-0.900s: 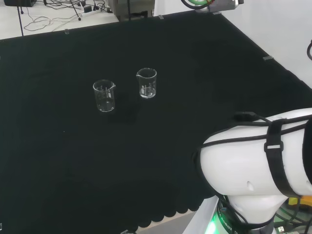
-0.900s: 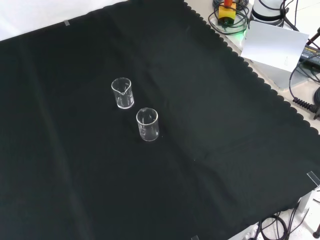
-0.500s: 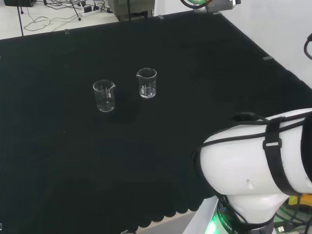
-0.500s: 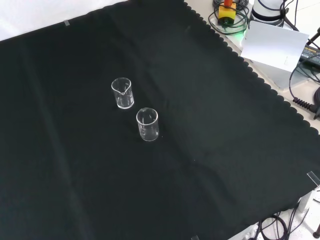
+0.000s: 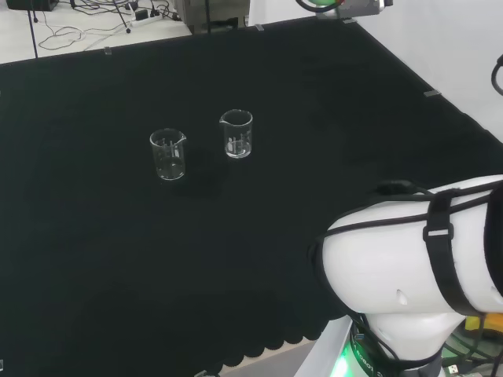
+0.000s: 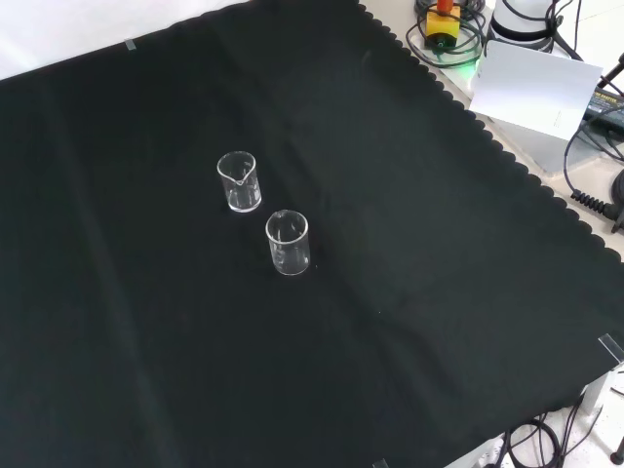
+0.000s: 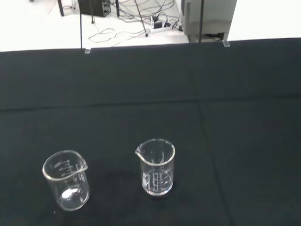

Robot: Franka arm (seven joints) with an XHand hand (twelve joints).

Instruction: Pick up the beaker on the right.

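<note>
Two small clear glass beakers stand upright and apart on the black cloth, and both look empty. In the head view one beaker (image 5: 236,134) is on the right, with the other beaker (image 5: 168,155) to its left and slightly nearer. Seen from the front, the head view's right beaker (image 6: 238,181) is the upper one and the other beaker (image 6: 288,242) sits below it. The wrist view looks at both from a distance: the spouted right beaker (image 7: 157,167) and the left beaker (image 7: 66,180).
The arm's own white link (image 5: 416,259) with black straps takes up the head view's lower right. Past the cloth's scalloped edge in the front view lie cables and a white card (image 6: 531,88). Open black cloth surrounds the beakers on all sides.
The arm's white link has shifted very slightly in the head view. Both beakers stand where they were.
</note>
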